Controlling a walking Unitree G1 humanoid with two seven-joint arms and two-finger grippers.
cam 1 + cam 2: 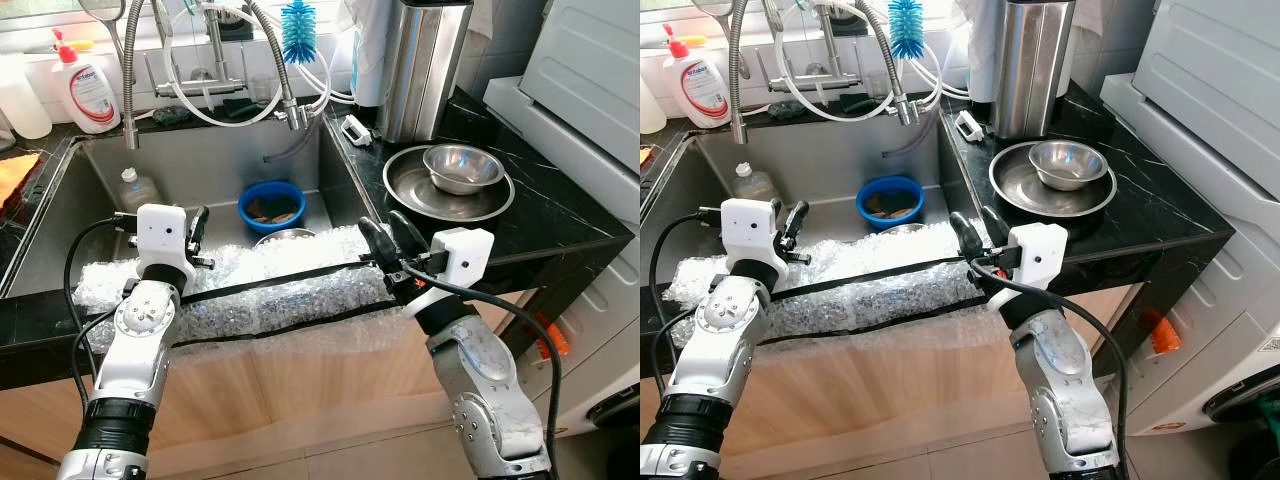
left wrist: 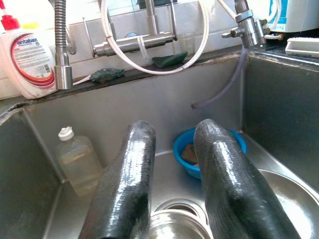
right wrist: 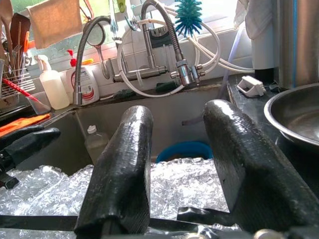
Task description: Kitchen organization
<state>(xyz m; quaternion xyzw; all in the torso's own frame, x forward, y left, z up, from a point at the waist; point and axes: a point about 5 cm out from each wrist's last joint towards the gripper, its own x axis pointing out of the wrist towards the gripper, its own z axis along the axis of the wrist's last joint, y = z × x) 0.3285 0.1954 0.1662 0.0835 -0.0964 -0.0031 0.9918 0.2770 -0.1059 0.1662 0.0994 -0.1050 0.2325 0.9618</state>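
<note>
A sheet of bubble wrap (image 1: 270,290) with black strips lies across the sink's front edge (image 1: 40,335). My left gripper (image 1: 197,232) is open over the sheet's left end, nothing between its fingers (image 2: 134,164). My right gripper (image 1: 388,240) stands open at the sheet's right end by the counter corner, its fingers (image 3: 124,159) just above the wrap (image 3: 174,184). In the sink sit a blue bowl (image 1: 271,205) holding something brown, a steel bowl (image 1: 285,237) partly under the wrap, and a clear bottle (image 1: 137,188).
On the black counter (image 1: 560,215) a steel bowl (image 1: 462,166) rests in a steel plate (image 1: 410,190), behind it a steel canister (image 1: 420,70). Faucet hoses (image 1: 130,80), a blue brush (image 1: 298,30) and a soap bottle (image 1: 88,90) line the back. A white appliance (image 1: 590,80) stands at right.
</note>
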